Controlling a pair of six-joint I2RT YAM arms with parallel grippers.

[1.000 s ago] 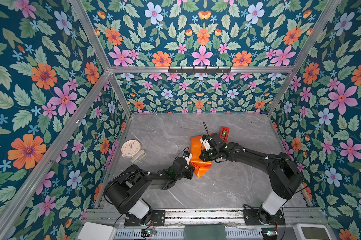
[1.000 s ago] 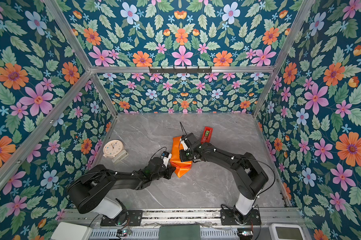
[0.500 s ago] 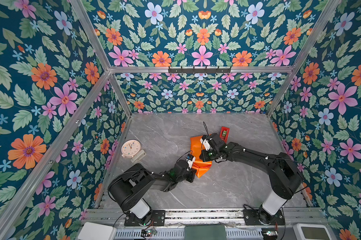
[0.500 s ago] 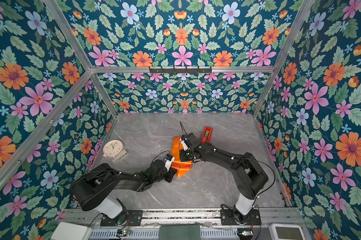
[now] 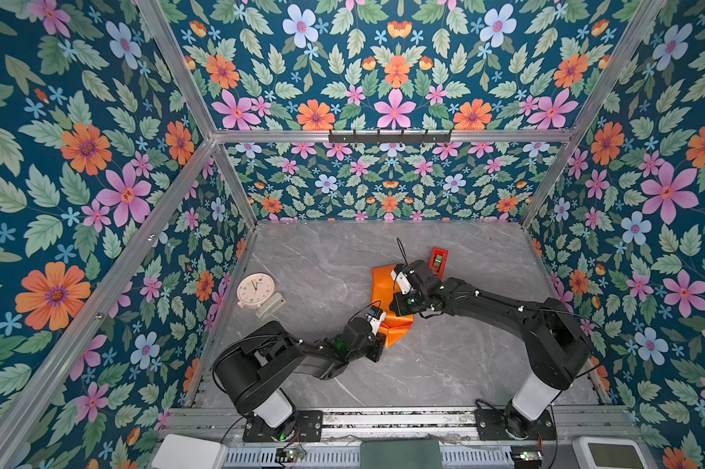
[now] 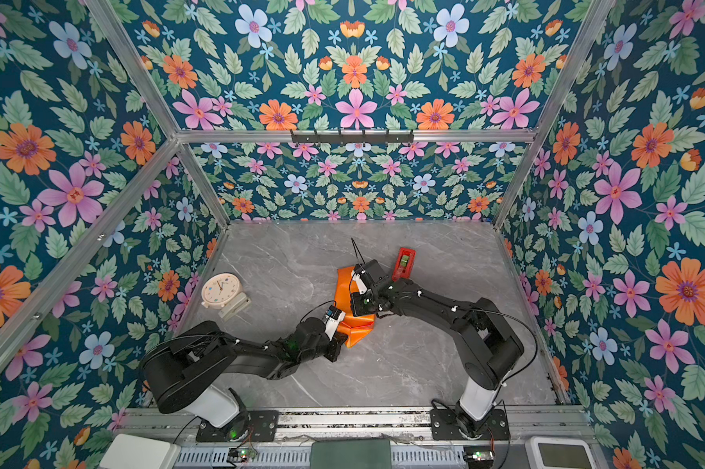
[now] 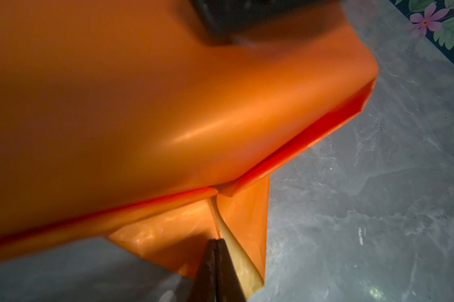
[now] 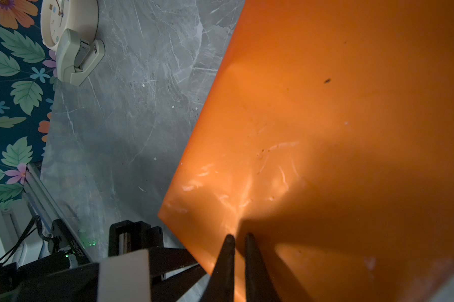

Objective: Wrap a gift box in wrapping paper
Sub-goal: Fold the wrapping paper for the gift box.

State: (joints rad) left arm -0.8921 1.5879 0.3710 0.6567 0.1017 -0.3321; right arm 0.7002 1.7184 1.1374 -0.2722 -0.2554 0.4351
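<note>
The glossy orange wrapping paper [image 5: 381,281] [image 6: 344,284] is folded round a squarish shape at mid-table; the gift box is hidden under it. At the parcel's near end a loose triangular flap [image 7: 247,217] sticks out and shows its pale inner side. My left gripper [image 7: 215,241] [image 5: 385,331] is shut at that flap's crease, pinching the paper edge. My right gripper [image 8: 238,236] [image 5: 399,310] rests its tips on the parcel's top face. Its fingers [image 8: 227,251] are almost together, with nothing between them.
A red tape dispenser [image 5: 439,258] [image 6: 403,260] lies just behind the parcel, close to my right wrist. A cream round clock [image 5: 255,289] [image 8: 69,23] and a pale green stapler [image 5: 270,306] [image 8: 78,57] sit by the left wall. Floral walls enclose the grey marble table [image 5: 444,365].
My left gripper's fingers have closed together at the flap on the parcel's near end, and the wrist has shifted slightly. The right arm and the parcel have stayed put.
</note>
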